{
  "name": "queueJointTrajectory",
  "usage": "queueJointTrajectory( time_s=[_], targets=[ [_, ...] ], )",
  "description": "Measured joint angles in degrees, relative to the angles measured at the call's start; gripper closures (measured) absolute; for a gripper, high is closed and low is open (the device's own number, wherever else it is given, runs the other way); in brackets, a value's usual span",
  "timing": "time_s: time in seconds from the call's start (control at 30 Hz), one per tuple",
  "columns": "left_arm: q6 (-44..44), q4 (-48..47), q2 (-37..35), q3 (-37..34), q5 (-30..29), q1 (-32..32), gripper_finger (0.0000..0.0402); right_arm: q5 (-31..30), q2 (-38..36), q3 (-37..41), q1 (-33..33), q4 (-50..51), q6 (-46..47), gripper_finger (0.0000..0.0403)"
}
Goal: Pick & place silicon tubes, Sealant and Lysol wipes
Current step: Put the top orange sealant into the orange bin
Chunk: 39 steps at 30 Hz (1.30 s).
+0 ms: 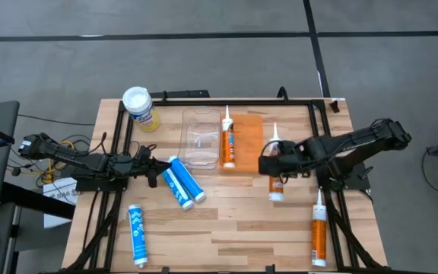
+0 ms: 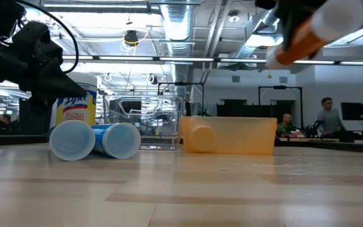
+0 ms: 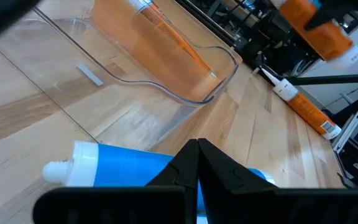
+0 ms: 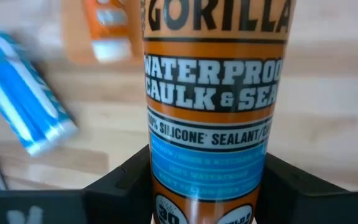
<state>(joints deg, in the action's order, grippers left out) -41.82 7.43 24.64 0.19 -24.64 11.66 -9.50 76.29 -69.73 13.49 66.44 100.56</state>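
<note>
Right gripper (image 1: pixel 274 164) clamped on orange Gorilla sealant tube (image 1: pixel 276 169), lifted above table (image 1: pixel 242 228) just right of orange bin (image 1: pixel 247 144). Second sealant tube (image 1: pixel 228 139) inside orange bin. Third sealant tube (image 1: pixel 319 232) flat, near right. Left gripper (image 1: pixel 155 171), fingers together, just left of two blue silicone tubes (image 1: pixel 182 181). Third blue tube (image 1: pixel 137 234) near left. Lysol wipes (image 1: pixel 141 108) upright, far left.
</note>
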Motion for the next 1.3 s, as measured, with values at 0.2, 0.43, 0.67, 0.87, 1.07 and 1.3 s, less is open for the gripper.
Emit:
queueJointTrajectory(
  time_s=[0.2,0.43,0.67,0.87,1.07,1.3],
  targets=[
    [0.03,0.01,0.00,0.00,0.00,-0.01,0.0401,-2.65,0.00,-0.68,-7.22,-2.81,-8.96,0.0214],
    [0.04,-0.01,-0.01,0.00,0.00,-0.01,0.0402,-5.66,1.20,-0.73,-16.79,-12.03,-21.25,0.0211],
    [0.02,-0.03,0.03,0.00,0.02,0.00,0.0401,-3.89,8.75,-0.75,-24.41,-21.19,-31.72,0.0212],
    [-0.04,-0.03,0.09,0.00,0.66,0.00,0.0401,-2.20,16.56,-0.70,-28.85,-26.55,-35.80,0.0207],
    [0.02,-0.09,0.09,0.00,0.70,0.00,0.0401,0.01,22.47,-0.70,-30.59,-29.03,-36.65,0.0207],
    [0.00,-0.39,0.12,0.00,0.69,-0.02,0.0401,2.04,27.64,-0.68,-29.25,-32.29,-36.60,0.0207]
  ],
)
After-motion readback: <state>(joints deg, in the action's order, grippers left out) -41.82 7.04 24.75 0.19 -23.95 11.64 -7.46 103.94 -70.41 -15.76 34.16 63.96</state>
